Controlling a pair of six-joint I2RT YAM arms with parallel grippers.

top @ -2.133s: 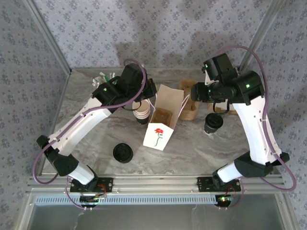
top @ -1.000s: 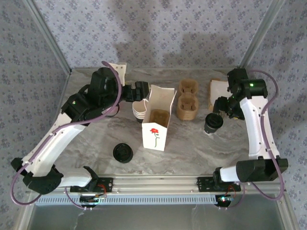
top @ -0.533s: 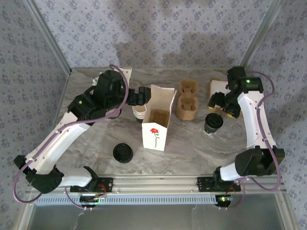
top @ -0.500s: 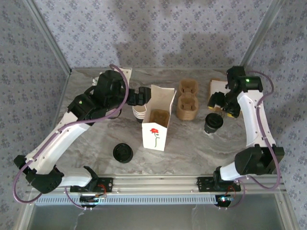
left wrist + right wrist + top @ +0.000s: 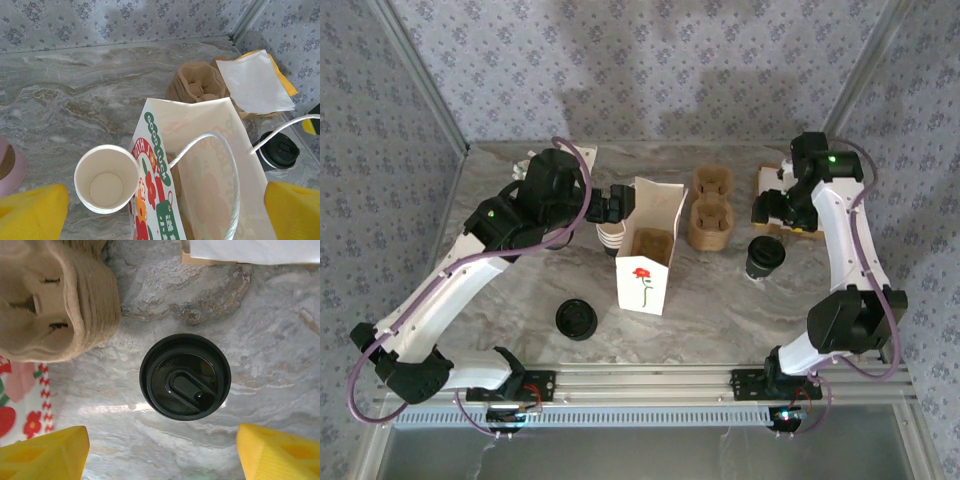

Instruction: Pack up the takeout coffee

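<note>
Takeout coffee (image 5: 764, 257) standing upright on the right side of the tabletop (image 5: 720, 310).
The right arm arches far and points down, its right gripper (image 5: 162, 455) spread wide and empty above the cup, whose long axis is vertical, black lid up. The left arm reaches rightward, its left gripper (image 5: 165, 215) fully open and empty beside the paper bag (image 5: 650, 250).

You'll see the takeout coffee (image 5: 185, 376) has a smooth black plastic lid with a slight sheen. The table (image 5: 280, 390) is a polished, marble-patterned surface that catches the light. The cup carrier (image 5: 55, 305) is rough, matt brown pulp. The bag (image 5: 200, 190) is smooth printed paper, and the open cup (image 5: 106, 178) is matt cream paper.
</note>
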